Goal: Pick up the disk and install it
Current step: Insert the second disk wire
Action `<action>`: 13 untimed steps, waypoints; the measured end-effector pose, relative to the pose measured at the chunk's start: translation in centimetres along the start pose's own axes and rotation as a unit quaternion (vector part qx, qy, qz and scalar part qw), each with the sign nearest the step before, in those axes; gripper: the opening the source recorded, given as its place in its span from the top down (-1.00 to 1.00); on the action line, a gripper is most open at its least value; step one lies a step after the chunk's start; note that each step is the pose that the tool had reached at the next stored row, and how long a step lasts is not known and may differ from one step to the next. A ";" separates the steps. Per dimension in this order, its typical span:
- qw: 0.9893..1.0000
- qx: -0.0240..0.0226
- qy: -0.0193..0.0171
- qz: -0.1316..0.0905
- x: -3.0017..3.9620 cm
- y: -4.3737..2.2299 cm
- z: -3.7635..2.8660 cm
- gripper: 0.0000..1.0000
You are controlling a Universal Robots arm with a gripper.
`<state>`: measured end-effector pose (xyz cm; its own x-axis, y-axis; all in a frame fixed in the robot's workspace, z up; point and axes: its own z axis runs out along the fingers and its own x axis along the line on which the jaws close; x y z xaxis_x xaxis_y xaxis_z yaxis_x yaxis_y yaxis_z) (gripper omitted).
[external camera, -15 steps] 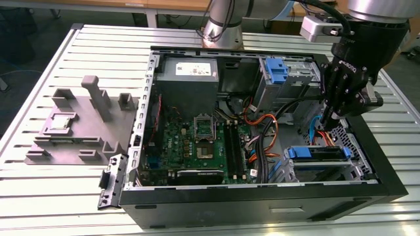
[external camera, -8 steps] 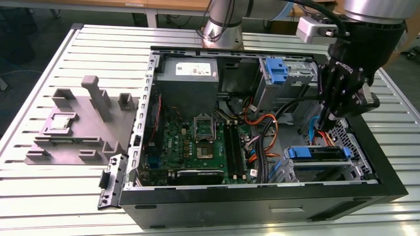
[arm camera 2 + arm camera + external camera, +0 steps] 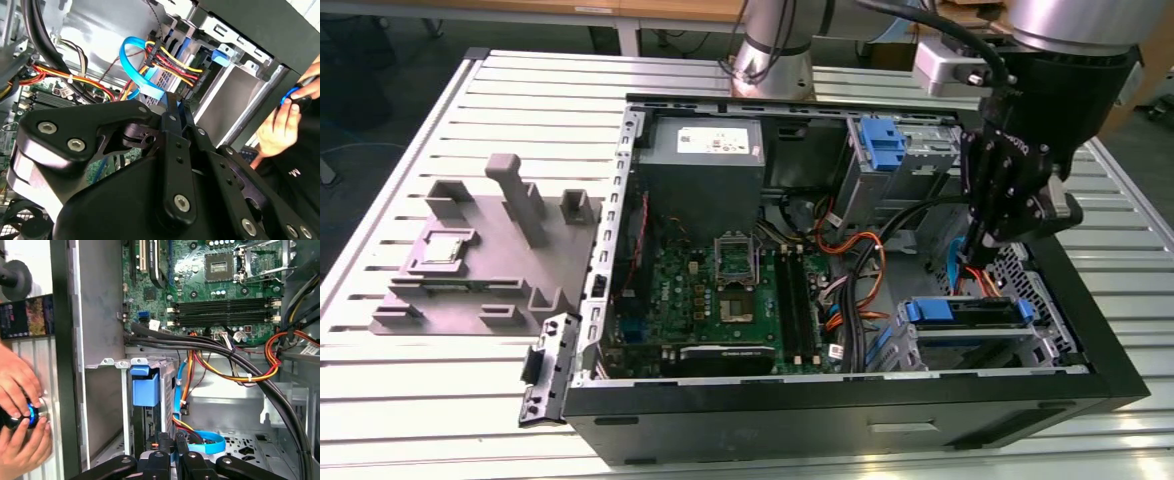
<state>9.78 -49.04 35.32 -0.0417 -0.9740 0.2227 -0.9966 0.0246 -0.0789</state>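
On the slatted surface (image 3: pixel 480 400) lies an open computer case (image 3: pixel 854 420), with a grey fixture (image 3: pixel 480 260) beside it at the exterior view's left. The arm hangs over the case's far end at the exterior view's right, its gripper (image 3: pixel 994 238) just inside the wall and above the drive cage (image 3: pixel 1034 345). The disk (image 3: pixel 961 313) sits in that cage, its blue carrier facing up; the first wrist view shows the carrier (image 3: pixel 145 390) straight ahead of the fingers (image 3: pixel 159 460). In both wrist views the fingers are drawn together, with nothing visibly between them.

The main risk, as I judge it, is the wiring. A blue ribbon cable (image 3: pixel 207 440) loops right beside the fingertips, and red and yellow leads (image 3: pixel 170 62) cross to the cage, so any descent or lift could hook a loop and tug a connector. The cage walls stand close, so a tilted approach could jam the carrier. A person's hands (image 3: pixel 20 405) work just outside the case wall, near enough for a swing to be dangerous.
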 end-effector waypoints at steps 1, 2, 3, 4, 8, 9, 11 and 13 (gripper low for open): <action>1.000 0.000 -0.004 0.000 0.12 0.03 0.05 0.68; 1.000 0.001 -0.007 0.001 0.26 0.05 0.09 0.68; 1.000 0.001 -0.009 0.001 0.42 0.06 0.15 0.68; 1.000 0.001 -0.012 0.001 0.60 0.08 0.21 0.68; 1.000 0.002 -0.017 0.002 1.30 0.18 0.43 0.68; 1.000 0.002 -0.017 0.002 1.33 0.18 0.43 0.68; 1.000 0.003 -0.017 0.002 1.33 0.18 0.43 0.68; 1.000 0.003 -0.017 0.001 1.33 0.18 0.43 0.68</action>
<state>9.57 -50.43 35.18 -0.0420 -0.9810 0.1892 -0.9961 0.0264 -0.0845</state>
